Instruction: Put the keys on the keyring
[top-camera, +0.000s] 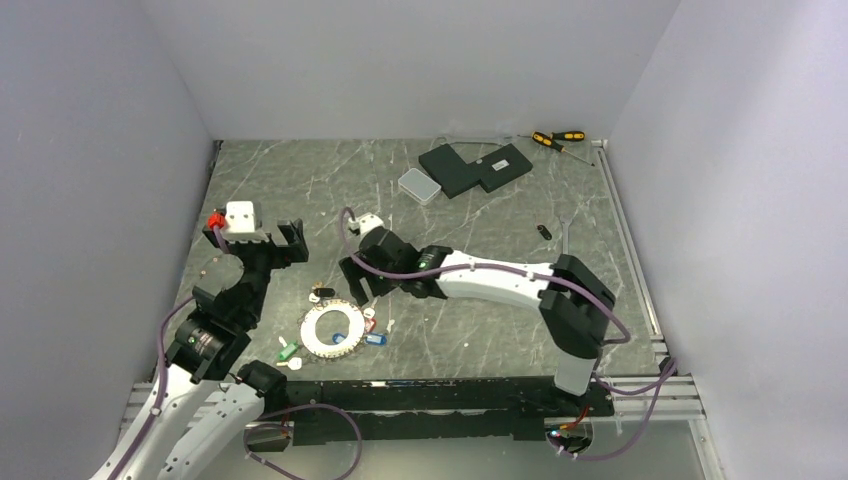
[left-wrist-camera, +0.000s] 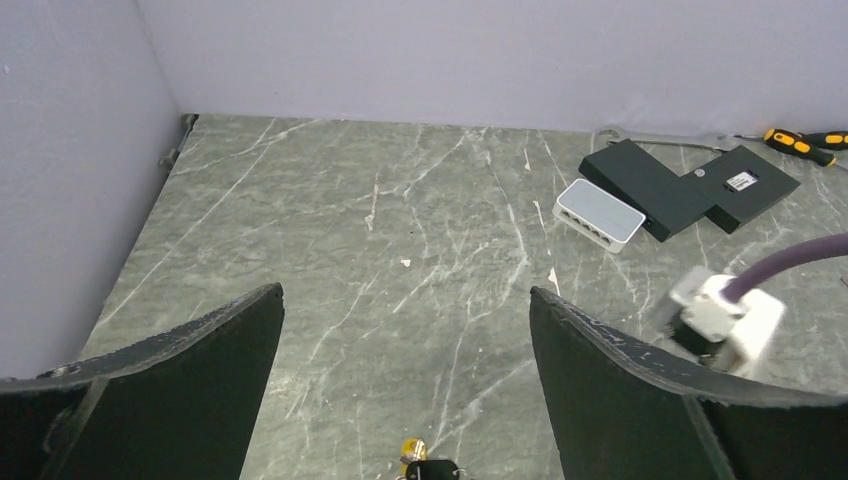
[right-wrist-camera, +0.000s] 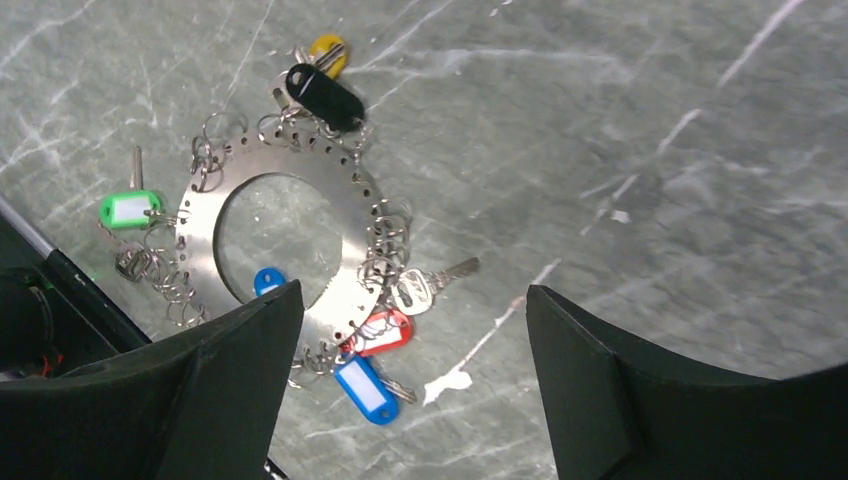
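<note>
- Keyring (right-wrist-camera: 352, 225) lies flat at seven o'clock from our right gripper (right-wrist-camera: 410, 300), whose jaws stand wide apart, holding nothing.
- We see keys (right-wrist-camera: 365, 388) clustered round its rim.
- Our left gripper (left-wrist-camera: 405, 295) gapes wide, empty, above the table (left-wrist-camera: 400, 200).
</note>
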